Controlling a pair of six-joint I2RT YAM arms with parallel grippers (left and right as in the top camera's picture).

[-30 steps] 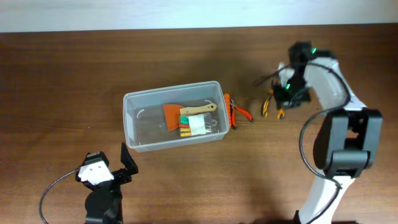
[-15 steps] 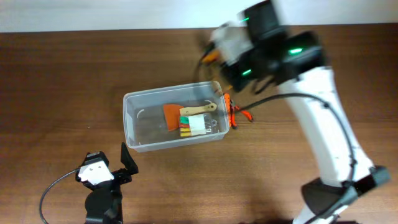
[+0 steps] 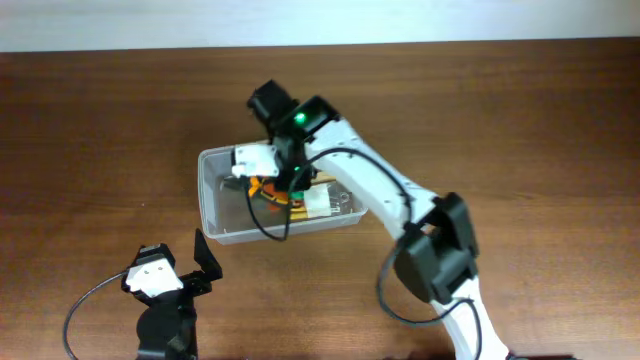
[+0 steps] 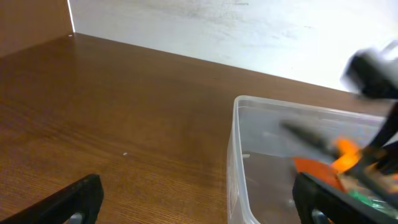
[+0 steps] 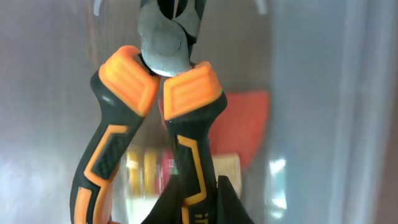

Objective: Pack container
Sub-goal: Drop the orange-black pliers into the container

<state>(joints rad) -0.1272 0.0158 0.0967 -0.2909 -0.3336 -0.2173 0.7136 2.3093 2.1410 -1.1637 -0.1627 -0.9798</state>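
The container (image 3: pixel 212 205) is a clear rectangular tub at the table's middle. It also shows in the left wrist view (image 4: pixel 239 143) and the right wrist view (image 5: pixel 354 93). My right gripper (image 3: pixel 276 178) reaches over it and is shut on orange-and-black pliers (image 3: pixel 258 187), held roughly level (image 5: pixel 155 81) inside the tub's left half. The right gripper's fingers (image 5: pixel 199 202) clamp one handle. An orange scraper (image 5: pixel 245 121) and a small box of coloured bits (image 3: pixel 318 203) lie in the tub. My left gripper (image 3: pixel 180 262) is open and empty in front of the tub's left corner, its fingers (image 4: pixel 196 202) spread wide.
The right arm (image 3: pixel 380 195) crosses the tub's right end and hides the table beside it. A pale wall (image 4: pixel 249 25) runs along the table's far edge. Bare wood (image 3: pixel 100 150) lies left of the tub.
My right arm has swung from the table's right side, carrying the pliers leftward over the tub, and now holds them down inside it. The left arm has not moved.
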